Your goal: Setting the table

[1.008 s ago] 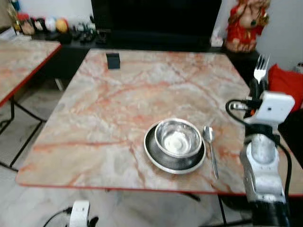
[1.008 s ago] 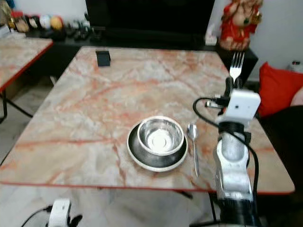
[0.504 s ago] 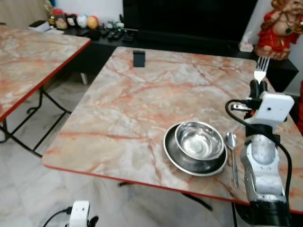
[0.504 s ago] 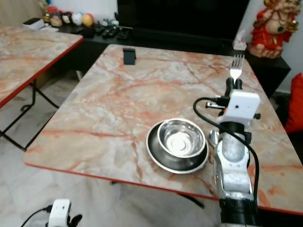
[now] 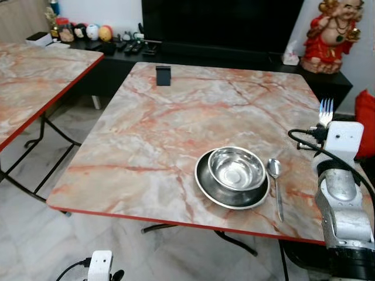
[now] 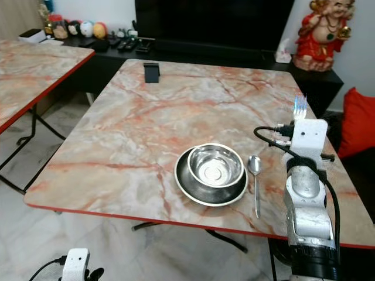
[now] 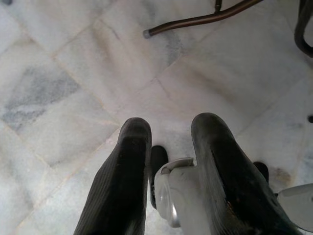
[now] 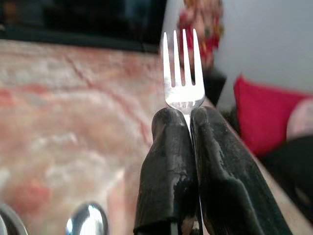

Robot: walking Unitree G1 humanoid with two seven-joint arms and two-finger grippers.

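Note:
A steel bowl (image 5: 237, 168) sits in a dark steel plate (image 5: 206, 188) near the front right of the marble table (image 5: 176, 123). A spoon (image 5: 274, 181) lies just right of the plate, handle toward me. My right gripper (image 8: 187, 115) is shut on a fork (image 8: 182, 73), held about level with the tines pointing away from me. From the head, the fork (image 5: 326, 111) is above the table's right edge, right of the spoon. My left gripper (image 7: 171, 127) hangs open over the floor, holding nothing.
A small black block (image 5: 163, 75) stands at the table's far left. A second marble table (image 5: 35, 76) is on the left. A red figurine (image 5: 326, 35) tops the dark cabinet behind, and a red cushion (image 5: 367, 120) lies to the right. Metal table legs (image 7: 200, 19) cross the tiled floor.
The whole view has swung and tilted, so the camera moved. My right gripper still holds the fork, now a little lower and further right beside the table edge.

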